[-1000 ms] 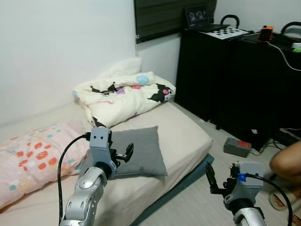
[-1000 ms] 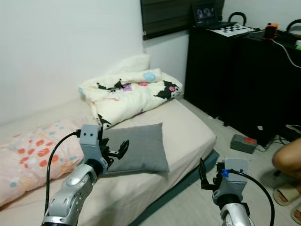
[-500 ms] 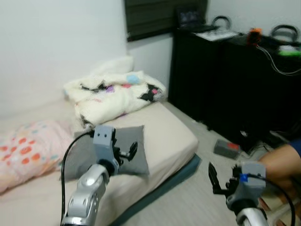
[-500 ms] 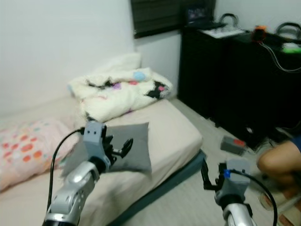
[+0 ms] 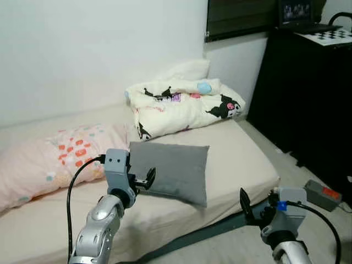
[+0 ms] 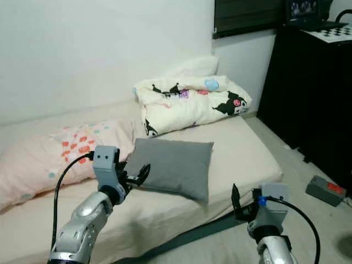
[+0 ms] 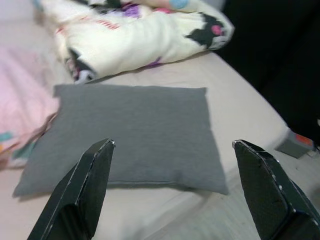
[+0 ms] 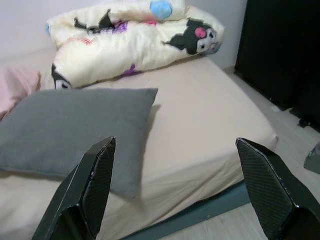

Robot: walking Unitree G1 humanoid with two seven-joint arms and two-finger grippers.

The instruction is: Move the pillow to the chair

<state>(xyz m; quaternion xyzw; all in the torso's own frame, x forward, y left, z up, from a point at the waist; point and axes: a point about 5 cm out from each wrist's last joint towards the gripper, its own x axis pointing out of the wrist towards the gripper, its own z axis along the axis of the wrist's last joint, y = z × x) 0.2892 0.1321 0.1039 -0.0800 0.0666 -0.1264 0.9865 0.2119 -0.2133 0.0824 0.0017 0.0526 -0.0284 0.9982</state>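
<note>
A grey pillow (image 5: 175, 169) lies flat near the front edge of the beige mattress (image 5: 242, 165). My left gripper (image 5: 145, 179) hovers open just in front of the pillow's left corner, apart from it. In the left wrist view the grey pillow (image 7: 135, 130) lies between and beyond the spread fingers (image 7: 95, 180). My right gripper (image 5: 254, 205) is open and held high over the floor by the mattress's front edge. Its wrist view has the pillow (image 8: 75, 130) off to one side.
A folded cream blanket with cartoon prints (image 5: 184, 104) lies at the head of the bed. A pink patterned pillow (image 5: 49, 165) is on the left. Black cabinets (image 5: 313, 88) stand on the right. A small grey box (image 5: 323, 194) sits on the floor.
The camera has swung left, so the whole scene sits further right and a person's leg has left the picture. Both grippers stay open. The pillow lies where it was.
</note>
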